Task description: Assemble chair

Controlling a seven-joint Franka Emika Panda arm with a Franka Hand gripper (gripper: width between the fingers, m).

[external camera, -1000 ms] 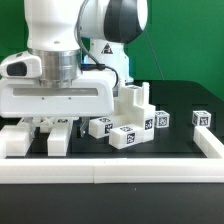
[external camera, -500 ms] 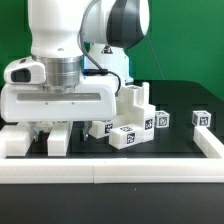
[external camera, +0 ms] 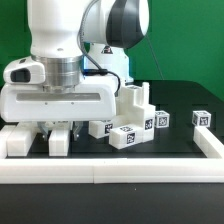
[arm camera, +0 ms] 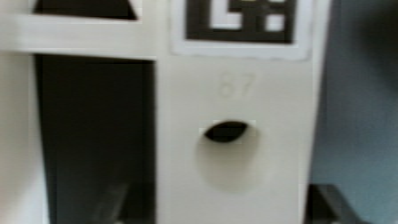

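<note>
My gripper (external camera: 58, 127) is low over the table at the exterior view's left front. Its fingers straddle a flat white chair part (external camera: 60, 139) that lies on the table. In the wrist view this part (arm camera: 231, 150) fills the frame, with a round hole in its middle and a marker tag (arm camera: 240, 22) at one end. Dark fingertips (arm camera: 338, 205) stand at its sides, and the jaws are still closing on it. A second white part (external camera: 15, 141) lies beside it. Several more tagged white parts (external camera: 122, 130) are piled in the middle.
A white rail (external camera: 110, 170) runs along the front of the black table and turns back at the exterior view's right (external camera: 207, 140). A small tagged white block (external camera: 201, 118) sits at the back right. The arm's base (external camera: 105, 55) stands behind the pile.
The gripper came down a little onto the flat white part in the first half second, and its jaws have been closing. The flat white part has shifted slightly to the right.
</note>
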